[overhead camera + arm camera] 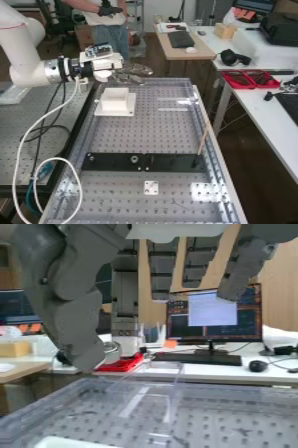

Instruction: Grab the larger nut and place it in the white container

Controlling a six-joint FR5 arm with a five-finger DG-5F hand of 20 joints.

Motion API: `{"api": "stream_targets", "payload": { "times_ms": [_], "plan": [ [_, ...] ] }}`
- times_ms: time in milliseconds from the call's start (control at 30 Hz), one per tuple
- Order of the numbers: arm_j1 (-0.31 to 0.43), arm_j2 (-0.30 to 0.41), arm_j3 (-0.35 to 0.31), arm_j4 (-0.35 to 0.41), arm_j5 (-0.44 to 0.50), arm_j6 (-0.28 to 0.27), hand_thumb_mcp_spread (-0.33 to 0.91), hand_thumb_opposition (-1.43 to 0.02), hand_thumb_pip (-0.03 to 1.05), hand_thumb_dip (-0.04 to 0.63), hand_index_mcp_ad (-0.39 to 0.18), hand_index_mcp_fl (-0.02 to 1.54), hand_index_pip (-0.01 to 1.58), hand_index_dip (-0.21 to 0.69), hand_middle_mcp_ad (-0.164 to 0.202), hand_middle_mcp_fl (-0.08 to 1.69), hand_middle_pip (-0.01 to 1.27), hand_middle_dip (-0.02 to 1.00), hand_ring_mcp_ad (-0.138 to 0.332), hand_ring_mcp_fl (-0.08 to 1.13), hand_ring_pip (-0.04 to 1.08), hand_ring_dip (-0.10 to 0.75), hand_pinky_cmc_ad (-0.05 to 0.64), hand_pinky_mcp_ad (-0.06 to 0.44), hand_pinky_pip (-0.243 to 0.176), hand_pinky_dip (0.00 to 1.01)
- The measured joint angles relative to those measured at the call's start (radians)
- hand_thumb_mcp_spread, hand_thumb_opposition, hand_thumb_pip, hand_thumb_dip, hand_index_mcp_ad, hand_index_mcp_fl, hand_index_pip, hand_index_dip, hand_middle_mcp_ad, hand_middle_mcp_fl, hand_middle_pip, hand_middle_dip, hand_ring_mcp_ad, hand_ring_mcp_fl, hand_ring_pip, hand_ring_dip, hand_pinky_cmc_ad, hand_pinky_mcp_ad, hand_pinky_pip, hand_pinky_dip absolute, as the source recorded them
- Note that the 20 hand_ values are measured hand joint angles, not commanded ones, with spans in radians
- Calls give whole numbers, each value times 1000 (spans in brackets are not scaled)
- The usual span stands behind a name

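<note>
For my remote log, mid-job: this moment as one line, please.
Larger nut: between thumb and fingers | placement in white container: not yet | bearing: on black bar

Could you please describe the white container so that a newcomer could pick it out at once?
Start with the perforated bench, crossed by a flat black bar. Beyond the bar, towards the bench's far left corner in the high view, stands the white container on a flat white base. It has raised walls, unlike the small flat white plate on the bar's near side.
</note>
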Motion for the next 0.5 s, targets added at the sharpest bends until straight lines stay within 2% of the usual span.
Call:
{"api": "stream_targets", "payload": {
  "times_ms": [200, 267, 500],
  "plan": [
    [32, -18, -8, 13, -43, 7, 386, -846, 672, 218, -86, 347, 1506, 0, 61, 136, 126, 188, 113, 5, 91, 115, 328, 267, -44, 361],
    [34, -21, -12, 18, -45, 7, 386, -846, 672, 218, -86, 347, 1506, 0, 61, 136, 126, 188, 99, 5, 91, 115, 328, 271, -44, 361],
    [36, -25, -34, 39, -69, 1, 386, -846, 672, 218, -87, 347, 1506, 0, 58, 138, 126, 188, 101, 5, 91, 115, 328, 267, -44, 361]
  ]
}}
